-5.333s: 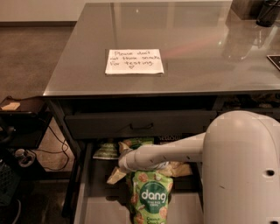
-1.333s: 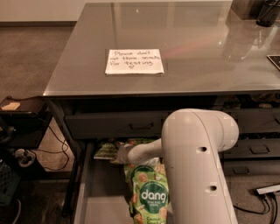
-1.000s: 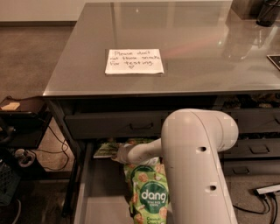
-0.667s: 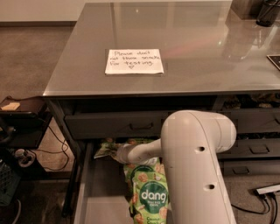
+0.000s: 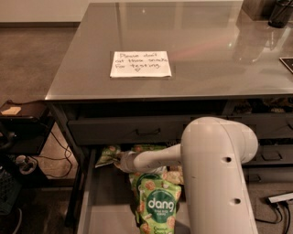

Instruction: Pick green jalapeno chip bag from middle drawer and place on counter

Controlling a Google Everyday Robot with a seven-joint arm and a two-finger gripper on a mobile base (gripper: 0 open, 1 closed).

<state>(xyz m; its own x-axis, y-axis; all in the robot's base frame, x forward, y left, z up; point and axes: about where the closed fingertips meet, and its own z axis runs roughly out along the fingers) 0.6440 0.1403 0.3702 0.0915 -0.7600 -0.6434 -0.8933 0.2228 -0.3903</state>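
Note:
The middle drawer (image 5: 107, 215) stands pulled out under the counter (image 5: 192, 50), which bears a white handwritten note (image 5: 140, 64). The pale-green jalapeno chip bag (image 5: 107, 154) lies at the drawer's back left, partly under the drawer front above. My white arm reaches left into the drawer, and my gripper (image 5: 118, 160) is right at the bag's right edge. A green "dang" bag (image 5: 158, 205) lies in front of the arm, with other green bags (image 5: 149, 148) behind it.
A closed drawer front with a slim bar handle (image 5: 147, 132) sits just above the open drawer. More drawer fronts (image 5: 271, 155) are at right. A dark side shelf (image 5: 20, 112) with cables stands at left. Dark objects (image 5: 279, 11) stand on the counter's far right corner.
The arm has swung from the right to the frame's middle, and the gripper has moved a little left and back toward the pale-green bag. The pale-green bag has shifted and tilted a little; the other bags lie as before.

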